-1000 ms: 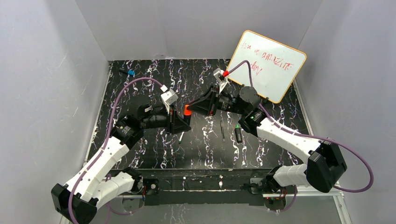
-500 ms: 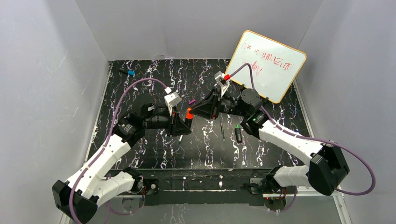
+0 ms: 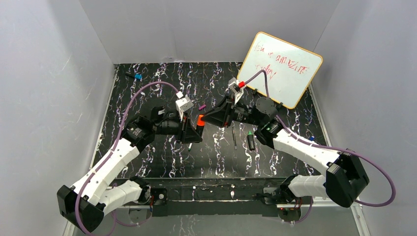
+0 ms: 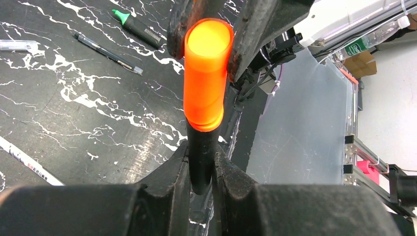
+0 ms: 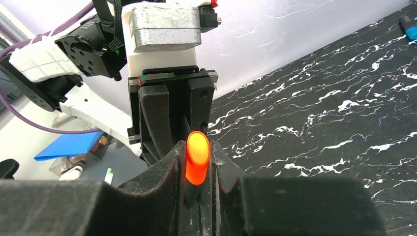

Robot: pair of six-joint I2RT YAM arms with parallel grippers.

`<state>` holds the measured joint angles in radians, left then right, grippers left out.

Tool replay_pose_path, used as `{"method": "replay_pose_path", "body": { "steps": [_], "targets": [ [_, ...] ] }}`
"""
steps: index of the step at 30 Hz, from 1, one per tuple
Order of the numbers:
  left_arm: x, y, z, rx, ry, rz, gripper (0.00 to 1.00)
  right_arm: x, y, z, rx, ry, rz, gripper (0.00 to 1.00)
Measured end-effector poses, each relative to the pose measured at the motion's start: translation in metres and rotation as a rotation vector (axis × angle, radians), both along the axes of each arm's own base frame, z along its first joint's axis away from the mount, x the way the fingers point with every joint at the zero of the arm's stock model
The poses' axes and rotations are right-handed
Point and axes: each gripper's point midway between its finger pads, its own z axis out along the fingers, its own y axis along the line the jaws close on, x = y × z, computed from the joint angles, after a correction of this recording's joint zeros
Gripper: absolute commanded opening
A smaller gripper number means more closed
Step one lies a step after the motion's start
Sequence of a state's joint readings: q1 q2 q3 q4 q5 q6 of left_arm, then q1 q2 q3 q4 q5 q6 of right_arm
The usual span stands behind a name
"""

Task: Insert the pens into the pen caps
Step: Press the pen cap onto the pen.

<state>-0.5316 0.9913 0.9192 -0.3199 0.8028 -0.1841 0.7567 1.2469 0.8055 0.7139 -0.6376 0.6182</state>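
Gripping from opposite ends, both arms hold one capped pen above the white-veined black table (image 3: pixel 147 162).
Left gripper (image 4: pixel 201 153) clamps the black marker (image 4: pixel 200 169) by its matte round barrel; right gripper (image 5: pixel 196 156) pinches the glossy, translucent, cylindrical orange cap (image 4: pixel 206 73) sleeved over the marker's end.

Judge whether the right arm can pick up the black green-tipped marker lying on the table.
Probably not yet: the right arm has its jaws shut on the stubby orange plastic cap. The green-tipped black marker lies uncovered beside that arm.
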Motion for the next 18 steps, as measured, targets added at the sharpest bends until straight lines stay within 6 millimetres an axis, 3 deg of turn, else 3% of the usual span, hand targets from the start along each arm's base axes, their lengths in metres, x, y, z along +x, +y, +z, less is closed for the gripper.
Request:
{"method": "replay_pose_path", "body": {
  "steps": [18],
  "targets": [
    [-0.0007,0.0066,0.0072,0.002,0.023,0.004,0.0,-0.0028,0.0087,0.0045,0.046,-0.025,-0.034,0.01]
  ]
}}
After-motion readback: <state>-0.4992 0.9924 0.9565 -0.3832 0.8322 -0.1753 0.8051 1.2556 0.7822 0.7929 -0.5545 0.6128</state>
